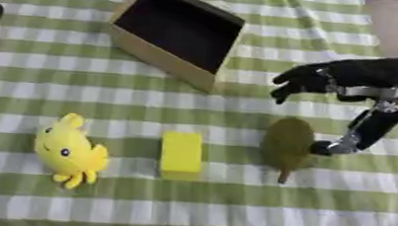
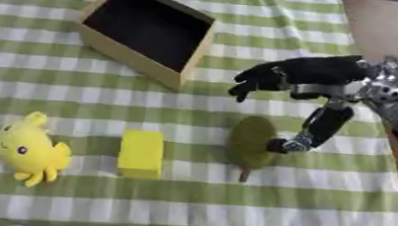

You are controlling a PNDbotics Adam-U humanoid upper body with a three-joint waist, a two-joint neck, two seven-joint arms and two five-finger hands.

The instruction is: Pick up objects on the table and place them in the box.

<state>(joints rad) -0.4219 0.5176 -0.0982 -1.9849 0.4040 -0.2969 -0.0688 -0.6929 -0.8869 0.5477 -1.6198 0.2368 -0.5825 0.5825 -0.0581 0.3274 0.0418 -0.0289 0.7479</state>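
The right hand [image 2: 304, 79] is held spread above an olive toy [image 2: 251, 140] on the table [image 2: 231, 211], thumb beside it, seemingly for a grasp. A block [image 1: 181, 154] and yellow plush [image 1: 68, 150] lie leftward, the box [image 1: 177, 32] beyond.

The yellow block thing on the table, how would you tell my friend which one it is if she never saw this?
Find the green-and-white checked cloth and the open wooden box at its far side. Nearer than the box, three things lie in a row; the yellow block is the middle one. It is plain and rectangular, unlike the yellow plush toy with eyes to its left and the olive-brown leaf-shaped thing to its right.
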